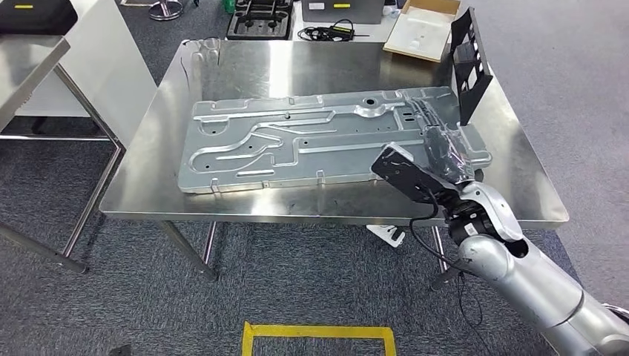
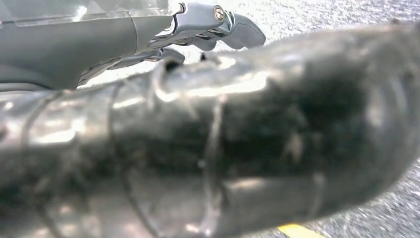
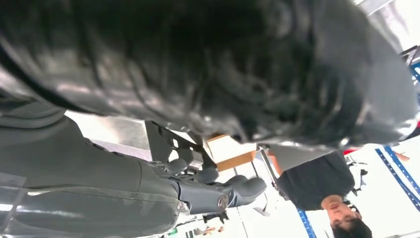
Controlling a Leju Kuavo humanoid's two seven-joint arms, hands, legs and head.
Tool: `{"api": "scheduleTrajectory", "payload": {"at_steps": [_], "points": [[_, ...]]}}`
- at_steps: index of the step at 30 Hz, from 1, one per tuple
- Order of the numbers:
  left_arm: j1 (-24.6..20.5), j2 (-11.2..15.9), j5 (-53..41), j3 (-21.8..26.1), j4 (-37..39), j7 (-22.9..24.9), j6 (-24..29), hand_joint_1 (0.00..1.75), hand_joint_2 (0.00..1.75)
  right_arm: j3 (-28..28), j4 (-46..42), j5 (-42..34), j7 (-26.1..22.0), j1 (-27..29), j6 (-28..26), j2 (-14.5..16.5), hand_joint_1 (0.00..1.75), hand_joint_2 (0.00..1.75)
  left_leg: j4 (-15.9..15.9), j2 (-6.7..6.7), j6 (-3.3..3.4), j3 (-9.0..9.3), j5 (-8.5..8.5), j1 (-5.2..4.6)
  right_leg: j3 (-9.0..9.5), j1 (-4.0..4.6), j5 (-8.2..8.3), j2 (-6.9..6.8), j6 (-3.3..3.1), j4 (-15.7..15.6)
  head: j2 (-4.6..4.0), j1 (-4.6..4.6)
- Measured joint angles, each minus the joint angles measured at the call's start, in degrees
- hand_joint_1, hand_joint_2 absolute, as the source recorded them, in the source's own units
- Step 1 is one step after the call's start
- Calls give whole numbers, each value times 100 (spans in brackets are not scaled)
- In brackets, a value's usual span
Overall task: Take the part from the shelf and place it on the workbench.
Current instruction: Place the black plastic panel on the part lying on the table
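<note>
The part (image 1: 463, 63), a black perforated bracket, stands tilted at the workbench's (image 1: 245, 63) 2 o'clock edge. The right hand (image 1: 443, 156) rests just below it, over the large pressed metal panel (image 1: 297, 141); its fingers do not hold the part.

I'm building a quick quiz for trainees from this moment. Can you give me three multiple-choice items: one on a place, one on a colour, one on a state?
1. Where does the large stamped metal panel lie?
A. on the floor
B. flat on the steel workbench
C. on the grey carpet

2. What colour is the perforated bracket at the far right of the bench?
A. black
B. yellow
C. white

3. How does the bracket stand?
A. flat
B. upright, on edge
C. hanging off the bench

Answers: 1 B, the panel rests on the bench top; 2 A, it is dark against the steel; 3 B, it rises above the surface near the right hand.
</note>
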Motion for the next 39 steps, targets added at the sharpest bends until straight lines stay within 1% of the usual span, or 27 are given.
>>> {"api": "scheduleTrajectory", "payload": {"at_steps": [1, 2, 3, 5, 7, 9, 11, 12, 13, 15, 16, 17, 18, 20, 22, 23, 24, 26, 27, 28, 29, 31, 32, 33, 36, 37, 39], "points": [[0, 1, -9, 0, 0, -1, 1, 0, 0, 15, 1, 0, 11, -10, 13, 0, 0, 0, 13, 3, 1, -83, 56, -4, -46, 0, -144, 0, 13, 314, -1, 1], [1, 1, -12, 0, 0, -2, -1, 0, 0, 29, 1, 0, 18, -14, 24, 0, 0, 0, 34, 3, -4, -171, 107, -7, -18, -1, -157, 0, 25, 483, -1, 1], [2, 1, -14, 0, 0, -7, -3, 0, 0, 41, 1, 0, 20, -22, 32, 0, 0, 0, 64, 3, -14, -262, 152, -7, 106, -3, -67, -1, 31, 459, 0, 2], [4, 1, -15, 0, 0, -14, -11, 0, 0, 55, 1, 0, 20, -68, 42, 1, 0, 0, 156, 2, -48, -435, 222, -5, 607, -8, 136, -4, 23, -114, 0, 2], [3, -1, -8, 0, 0, -4, -15, 0, 0, 66, 2, 0, 19, -131, 56, 8, 0, 0, 255, 0, -101, -564, 272, -17, 1038, 18, 125, -4, -16, -754, 0, -2], [6, -2, 0, 0, 0, 13, -11, 0, 0, 83, 6, 0, 13, -169, 66, 22, 0, 0, 293, -1, -164, -621, 338, -28, 1121, 50, 95, -3, -74, -949, 1, 1], [16, -2, 2, 0, 0, 28, -2, 0, 0, 108, 17, -1, -5, -197, 65, 47, 0, 0, 316, -18, -230, -666, 354, -14, 1051, 35, 192, -15, -153, -968, 0, 11], [22, -6, 0, 0, 0, 41, 2, 0, 0, 121, 25, -1, -17, -219, 63, 66, 0, 0, 405, -30, -269, -723, 247, -3, 1001, 24, 254, -22, -194, -983, 0, 9], [25, -10, -4, 0, 0, 57, 5, 0, 0, 132, 34, -3, -30, -245, 61, 85, 0, 0, 596, -40, -311, -807, 40, 14, 936, 9, 321, -30, -233, -998, -1, 4], [23, -18, -17, 0, 0, 98, 7, 0, 0, 143, 50, -10, -44, -289, 57, 118, 0, 0, 1231, -44, -388, -1009, -494, 54, 778, 4, 449, -34, -268, -998, -1, -5], [21, -19, -29, 0, 0, 121, 7, 0, 0, 145, 57, -19, -43, -298, 56, 127, 0, 0, 1548, -44, -415, -1072, -667, 75, 688, 3, 514, -34, -271, -997, -1, -6], [20, -20, -43, 0, 0, 143, 8, 0, 0, 148, 61, -26, -37, -302, 55, 132, 0, 0, 1740, -44, -434, -1064, -709, 91, 596, 0, 580, -33, -261, -995, -1, -4], [20, -22, -55, 0, 0, 161, 8, 0, 0, 152, 64, -34, -31, -305, 55, 133, 0, 0, 1764, -43, -447, -968, -636, 103, 506, -7, 647, -31, -247, -991, -1, -5], [16, -22, -67, 0, 0, 174, 9, 0, 0, 163, 65, -42, -19, -323, 56, 133, 0, 0, 1278, -44, -451, -496, -358, 119, 348, -27, 772, -24, -203, -982, -1, -6], [2, -21, -67, 0, 0, 148, 10, 0, 0, 174, 63, -44, -4, -356, 56, 133, 0, 0, 532, -57, -417, 54, -341, 102, 261, -40, 879, -21, -135, -987, 0, -2], [-2, -21, -66, 0, 0, 123, 10, 0, 0, 179, 62, -44, 4, -371, 56, 134, 0, 0, 287, -67, -380, 204, -384, 84, 254, -44, 930, -24, -96, -1002, 0, -2], [-5, -21, -64, 0, 0, 97, 9, 0, 0, 184, 61, -44, 11, -382, 56, 135, 0, 0, 166, -76, -339, 257, -418, 62, 261, -47, 984, -28, -56, -1029, 0, -9], [0, -22, -60, 0, 0, 59, 7, 0, 0, 191, 62, -44, 21, -393, 57, 134, 0, 0, 118, -72, -245, 212, -326, 54, 281, -51, 1082, -27, 23, -1089, 0, -15], [-1, -24, -55, 0, 0, 52, 2, 0, 0, 193, 64, -44, 23, -396, 58, 132, 0, 0, 92, -57, -202, 189, -258, 62, 261, -50, 1045, -21, 52, -1073, 0, -16], [-2, -26, -43, 0, 0, 50, -3, 0, 0, 195, 67, -45, 27, -400, 60, 129, 0, 0, 57, -41, -156, 151, -181, 71, 213, -46, 892, -14, 68, -971, 0, -5], [-2, -27, -28, 0, 0, 49, -7, 0, 0, 197, 70, -45, 30, -405, 62, 127, 0, 0, 32, -24, -114, 94, -99, 76, 139, -42, 636, -9, 71, -753, 1, 2], [-1, -30, 4, 0, 0, 44, -12, 0, 0, 204, 76, -44, 34, -414, 64, 127, 0, 0, 32, -6, -61, -66, 37, 48, -16, -25, 30, -5, 59, -72, 1, 14], [0, -32, 14, 0, 0, 43, -12, 0, 0, 210, 79, -44, 35, -416, 64, 127, 0, 0, 36, 0, -47, -140, 90, 34, -59, -19, -149, -5, 56, 228, 0, 18], [1, -34, 20, 0, 0, 42, -12, 0, 0, 215, 82, -44, 37, -416, 63, 127, 0, 0, 40, 3, -42, -191, 127, 24, -78, -17, -238, -5, 54, 423, -1, 19], [1, -37, 24, 0, 0, 41, -12, 0, 0, 220, 84, -44, 38, -416, 63, 127, 0, 0, 43, 3, -39, -228, 153, 17, -76, -15, -253, -5, 53, 529, -1, 20], [1, -38, 29, 0, 0, 41, -12, 0, 0, 224, 89, -44, 41, -416, 63, 127, 0, 0, 52, 3, -41, -283, 187, 11, 3, -11, -159, -5, 45, 504, -1, 20], [5, -52, 61, 0, 0, 14, -11, 0, 0, 234, 103, -165, 3, -458, 103, 129, 0, 0, 126, -1, -91, -507, 341, -9, 671, 35, -15, -5, -28, -265, 0, 21]]}}
